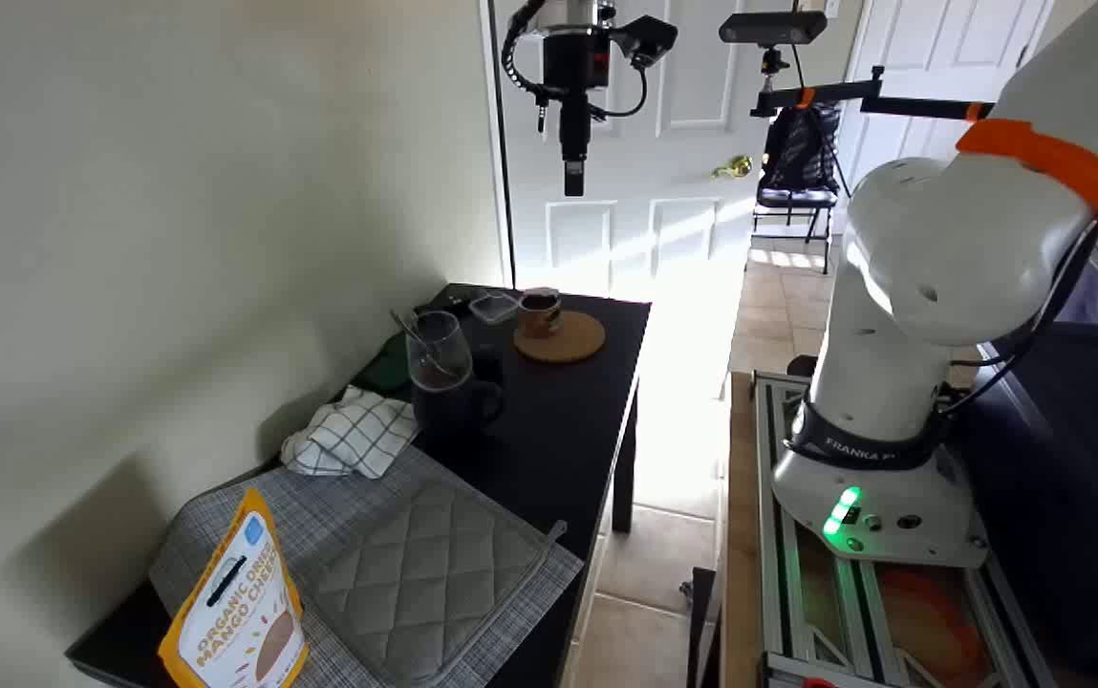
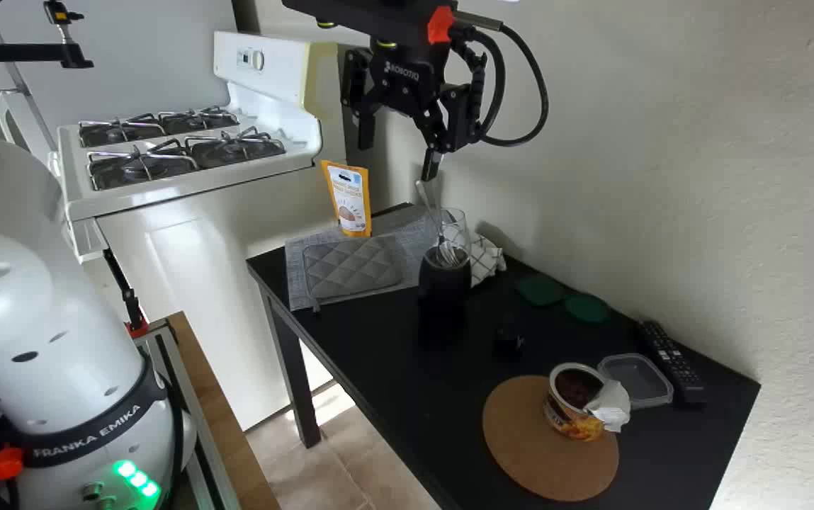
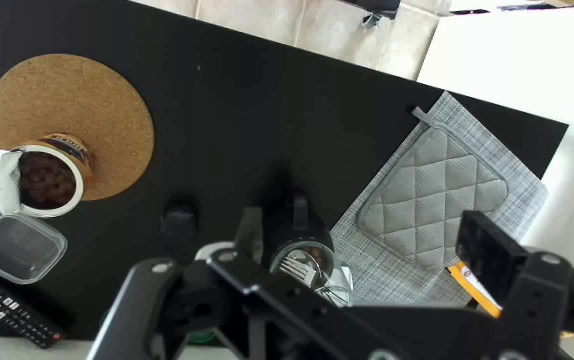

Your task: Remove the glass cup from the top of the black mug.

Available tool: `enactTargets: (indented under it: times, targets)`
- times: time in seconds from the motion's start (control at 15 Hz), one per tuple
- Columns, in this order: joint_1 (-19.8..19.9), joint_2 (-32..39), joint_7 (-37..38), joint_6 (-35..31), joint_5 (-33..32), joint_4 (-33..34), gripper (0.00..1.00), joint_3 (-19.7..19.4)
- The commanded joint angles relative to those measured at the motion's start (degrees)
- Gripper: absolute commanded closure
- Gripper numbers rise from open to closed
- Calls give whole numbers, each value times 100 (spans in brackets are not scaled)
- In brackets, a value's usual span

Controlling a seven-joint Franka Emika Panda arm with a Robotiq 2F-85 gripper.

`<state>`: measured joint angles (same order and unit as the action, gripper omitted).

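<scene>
Nearest in the wrist view, the robot's fingers (image 3: 489, 252) hang wide apart with nothing between them, presumably spread ready for a grasp. Below them, as an exterior view shows, the clear glass cup (image 1: 448, 339), with cutlery (image 3: 296, 270) leaning out of it, stands on top of the black mug (image 1: 448, 413), which bears its weight, so a level lift seems wise; how deep its base sits cannot be told. On the table (image 3: 267, 125) beneath, a grey pot holder (image 3: 431, 195) lies near the black mug, and a round mat (image 3: 67, 110) lies well apart under an open tub (image 2: 569, 418), likely as protection.
</scene>
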<state>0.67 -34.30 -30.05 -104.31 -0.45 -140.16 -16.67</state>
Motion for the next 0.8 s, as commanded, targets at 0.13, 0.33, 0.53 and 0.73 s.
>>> enactTargets:
  times: [0.13,0.33,0.53,0.73]
  targets:
    - [70,15,-31,12,35,10,0,60]
    - [70,15,-32,12,35,10,0,60]
    - [-4,251,345,-1029,107,-30,0,292]
    - [-19,703,835,-2286,-161,-55,0,765]
